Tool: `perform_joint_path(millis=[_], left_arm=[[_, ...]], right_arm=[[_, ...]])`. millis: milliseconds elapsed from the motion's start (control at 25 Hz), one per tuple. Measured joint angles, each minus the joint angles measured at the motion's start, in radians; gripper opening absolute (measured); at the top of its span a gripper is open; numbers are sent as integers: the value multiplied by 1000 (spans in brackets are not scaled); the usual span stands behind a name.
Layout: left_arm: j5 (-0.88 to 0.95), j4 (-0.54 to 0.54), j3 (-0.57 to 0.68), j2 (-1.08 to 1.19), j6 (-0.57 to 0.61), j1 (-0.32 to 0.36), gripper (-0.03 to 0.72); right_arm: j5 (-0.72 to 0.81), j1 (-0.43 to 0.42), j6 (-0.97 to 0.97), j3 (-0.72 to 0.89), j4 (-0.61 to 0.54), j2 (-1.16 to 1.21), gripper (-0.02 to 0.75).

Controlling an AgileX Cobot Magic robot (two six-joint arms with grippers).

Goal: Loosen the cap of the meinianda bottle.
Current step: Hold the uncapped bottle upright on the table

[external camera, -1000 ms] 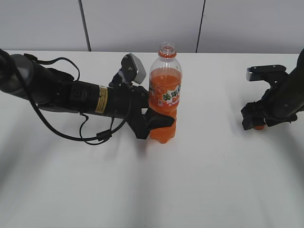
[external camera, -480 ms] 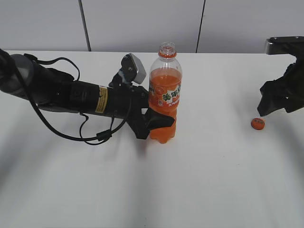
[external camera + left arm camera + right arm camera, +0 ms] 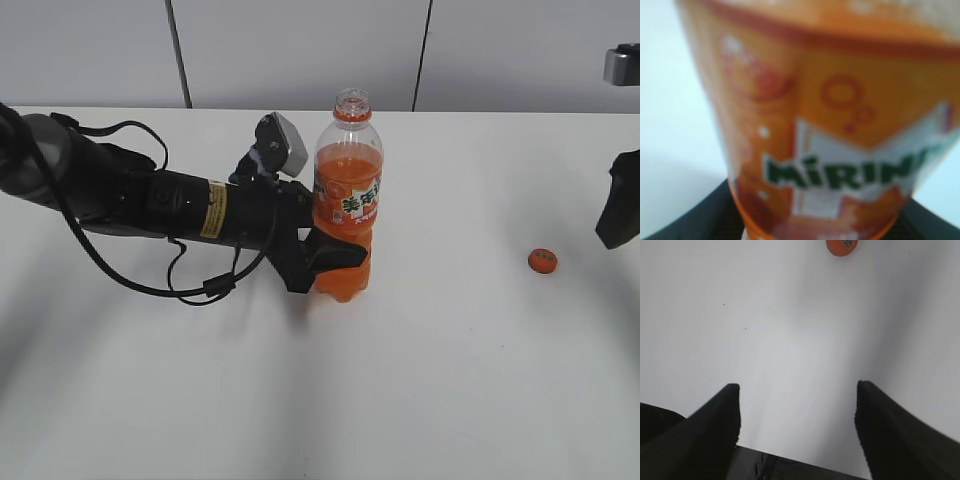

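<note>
Exterior view: right gripper [image 3: 620, 215] higher (cap [image 3: 542, 260] unmoved)

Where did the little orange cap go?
The cap lies by itself on the white table, on the right of the exterior view, well apart from the open meinianda bottle and just left of the right gripper.

In the left wrist view the meinianda bottle [image 3: 830, 125] is blurred and cut off at 12 and 6 o'clock, its label lettering running out at 3 o'clock. The cap [image 3: 842, 246] is clipped at 12 o'clock in the right wrist view, its print too small to read. The right hand [image 3: 622, 205] is cut off at 3 o'clock.
</note>
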State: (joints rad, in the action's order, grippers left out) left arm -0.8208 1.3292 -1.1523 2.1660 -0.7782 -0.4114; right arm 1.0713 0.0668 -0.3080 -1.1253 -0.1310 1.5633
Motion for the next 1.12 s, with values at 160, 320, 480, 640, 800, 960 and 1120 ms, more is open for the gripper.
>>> perform_joint_path(millis=[160,320,480,640,800,960,1120], left_arm=[[0,0,0,0,0,0,410],[1,0,0,0,0,0,410],[1,0,0,0,0,0,410],[1,0,0,0,0,0,410],[1,0,0,0,0,0,410],[1,0,0,0,0,0,410],[0,-1,0,0,0,0,419]], right_arm=[[98,0,2,-20,1,-43,534],[137,0,4,-35,7,-89,534],[139,0,11,-39,7,-151,534],[140,0,36,-39,8,-212,534],[142,0,54,-39,8,-279,534],[143,0,61,-39,11,-346,534],[144,0,62,-39,19,-400,534]])
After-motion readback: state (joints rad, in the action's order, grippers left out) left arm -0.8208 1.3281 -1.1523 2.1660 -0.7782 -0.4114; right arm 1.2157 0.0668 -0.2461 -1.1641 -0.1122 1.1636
